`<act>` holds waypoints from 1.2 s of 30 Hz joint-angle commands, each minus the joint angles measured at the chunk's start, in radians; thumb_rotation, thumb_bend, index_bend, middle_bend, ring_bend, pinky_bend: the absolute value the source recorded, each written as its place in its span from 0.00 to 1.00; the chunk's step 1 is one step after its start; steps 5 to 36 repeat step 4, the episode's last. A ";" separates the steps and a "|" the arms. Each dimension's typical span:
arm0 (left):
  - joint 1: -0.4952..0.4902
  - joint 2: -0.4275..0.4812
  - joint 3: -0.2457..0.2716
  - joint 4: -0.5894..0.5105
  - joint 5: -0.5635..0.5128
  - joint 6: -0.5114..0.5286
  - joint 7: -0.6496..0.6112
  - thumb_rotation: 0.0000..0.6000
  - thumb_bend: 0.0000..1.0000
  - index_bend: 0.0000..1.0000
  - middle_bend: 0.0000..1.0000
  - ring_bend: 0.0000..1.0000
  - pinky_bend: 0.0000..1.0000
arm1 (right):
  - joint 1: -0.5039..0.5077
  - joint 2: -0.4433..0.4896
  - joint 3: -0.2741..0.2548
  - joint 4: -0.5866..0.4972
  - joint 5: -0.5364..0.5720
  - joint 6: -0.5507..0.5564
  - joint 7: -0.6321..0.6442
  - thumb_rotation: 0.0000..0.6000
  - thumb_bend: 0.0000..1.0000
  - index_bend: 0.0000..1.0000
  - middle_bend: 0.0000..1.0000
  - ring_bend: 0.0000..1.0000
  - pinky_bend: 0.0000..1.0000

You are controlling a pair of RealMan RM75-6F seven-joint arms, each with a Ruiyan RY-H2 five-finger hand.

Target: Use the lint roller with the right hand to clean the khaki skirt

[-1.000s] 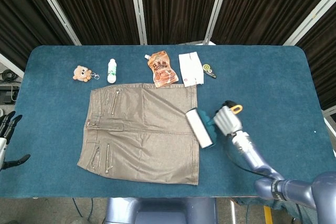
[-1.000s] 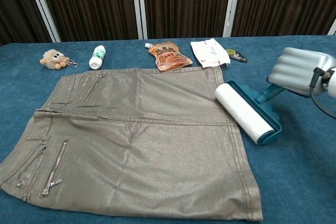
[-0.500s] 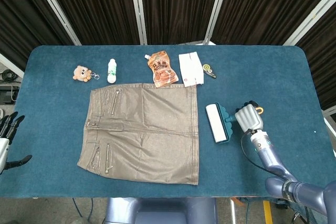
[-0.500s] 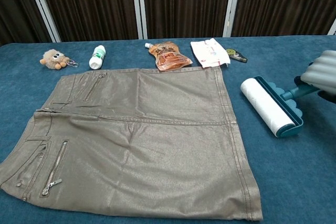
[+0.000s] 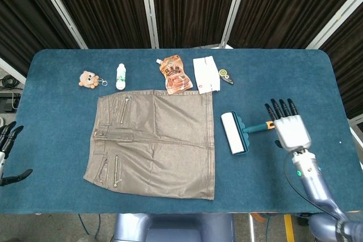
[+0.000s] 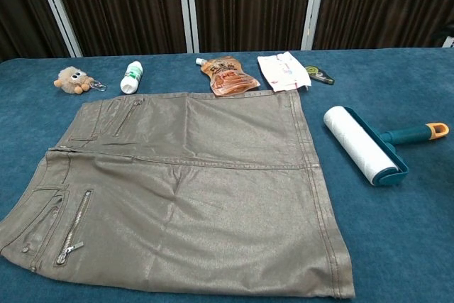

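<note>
The khaki skirt (image 5: 153, 143) (image 6: 184, 189) lies flat on the blue table, waistband to the left. To its right lies the lint roller (image 5: 234, 132) (image 6: 362, 145), a white roll in a teal frame with an orange-tipped handle (image 5: 270, 124) (image 6: 438, 130), off the skirt. My right hand (image 5: 289, 124) hovers just right of the handle end, fingers spread, holding nothing; the chest view does not show it. At the far left edge of the head view my left hand (image 5: 7, 150) hangs off the table, fingers apart and empty.
Along the far side of the skirt lie a plush keychain (image 5: 88, 79), a small white bottle (image 5: 120, 76), an orange pouch (image 5: 175, 74), a white packet (image 5: 206, 74) and a small dark tape dispenser (image 5: 226, 75). Blue tabletop (image 5: 317, 83) surrounds the roller.
My right hand carried the roller off the skirt's right edge, set it on the table, then let go and drew back to the right with fingers spread.
</note>
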 commanded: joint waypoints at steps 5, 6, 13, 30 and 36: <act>0.005 -0.003 0.006 0.019 0.007 0.005 -0.019 1.00 0.00 0.00 0.00 0.00 0.00 | -0.201 0.092 -0.039 -0.077 -0.232 0.250 0.301 1.00 0.00 0.00 0.00 0.00 0.00; 0.005 -0.003 0.006 0.019 0.007 0.005 -0.019 1.00 0.00 0.00 0.00 0.00 0.00 | -0.201 0.092 -0.039 -0.077 -0.232 0.250 0.301 1.00 0.00 0.00 0.00 0.00 0.00; 0.005 -0.003 0.006 0.019 0.007 0.005 -0.019 1.00 0.00 0.00 0.00 0.00 0.00 | -0.201 0.092 -0.039 -0.077 -0.232 0.250 0.301 1.00 0.00 0.00 0.00 0.00 0.00; 0.005 -0.003 0.006 0.019 0.007 0.005 -0.019 1.00 0.00 0.00 0.00 0.00 0.00 | -0.201 0.092 -0.039 -0.077 -0.232 0.250 0.301 1.00 0.00 0.00 0.00 0.00 0.00; 0.005 -0.003 0.006 0.019 0.007 0.005 -0.019 1.00 0.00 0.00 0.00 0.00 0.00 | -0.201 0.092 -0.039 -0.077 -0.232 0.250 0.301 1.00 0.00 0.00 0.00 0.00 0.00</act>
